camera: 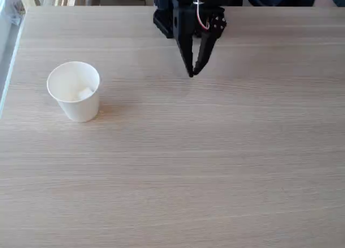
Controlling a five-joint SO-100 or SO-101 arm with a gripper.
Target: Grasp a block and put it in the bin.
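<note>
The bin [75,105], a white paper cup with a rolled rim, stands upright on the left side of the table in the fixed view. Inside it, against the right part of the inner wall, lies the block [85,92], a small white cube. My black gripper [191,73] hangs at the far middle of the table, well to the right of the cup, pointing down. Its fingertips meet just above the tabletop and nothing is between them.
The light wooden table [215,167] stretches wide in front and to the right. Its left edge runs close to the cup. Chair legs and dark objects stand beyond the far edge.
</note>
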